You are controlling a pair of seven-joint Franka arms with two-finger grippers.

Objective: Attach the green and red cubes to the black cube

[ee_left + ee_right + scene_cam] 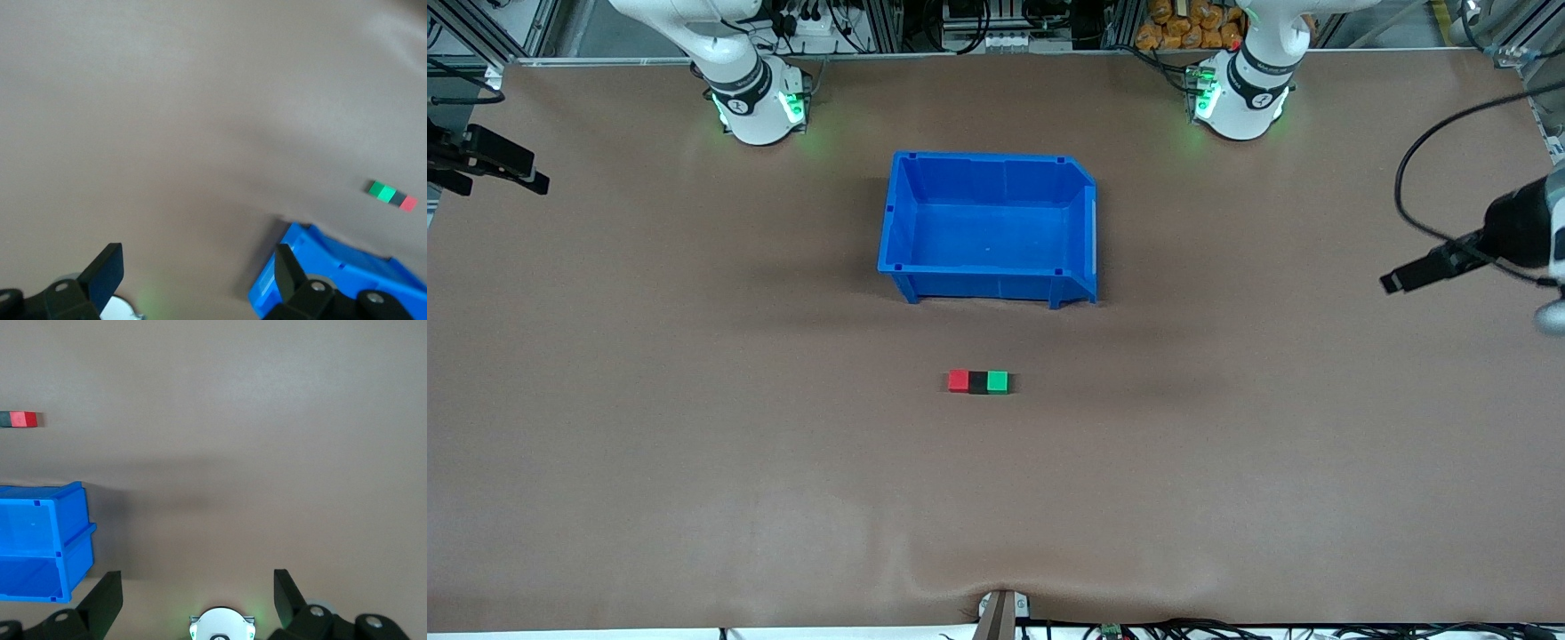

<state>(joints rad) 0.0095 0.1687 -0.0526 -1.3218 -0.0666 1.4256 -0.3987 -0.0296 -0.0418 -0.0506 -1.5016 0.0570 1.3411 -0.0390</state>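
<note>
My left hand (193, 280) hangs empty over bare table at the left arm's end, well away from the open-topped blue plastic bin (989, 227), its two black fingers spread wide with nothing between them. My right hand (193, 600) is the same: fingers parted, empty, up over the brown table (694, 444) at the right arm's end, also well clear of the bin. The left arm is moving; the right looks to be waiting.

From either wrist the bin shows as a near corner, with the cubes small past it. The three sit in one tight row on the table, nearer the front camera than the bin and apart from it: the small bright red cube (958, 381) toward the right arm's end, the matte black cube (978, 382) in the middle, the bright green cube (998, 382) toward the left arm's end. Each coloured cube appears to touch the black one face to face, so I judge the joining already made.

These look like light, rigid, solid little blocks with smooth flat faces, not fragile, but likely slick enough to skid on the table if nudged. If I had to lift the row, I would pinch the black cube across its two free faces, the one toward the bin and the one away from it, square on. Whether the joints would hold I cannot tell.
</note>
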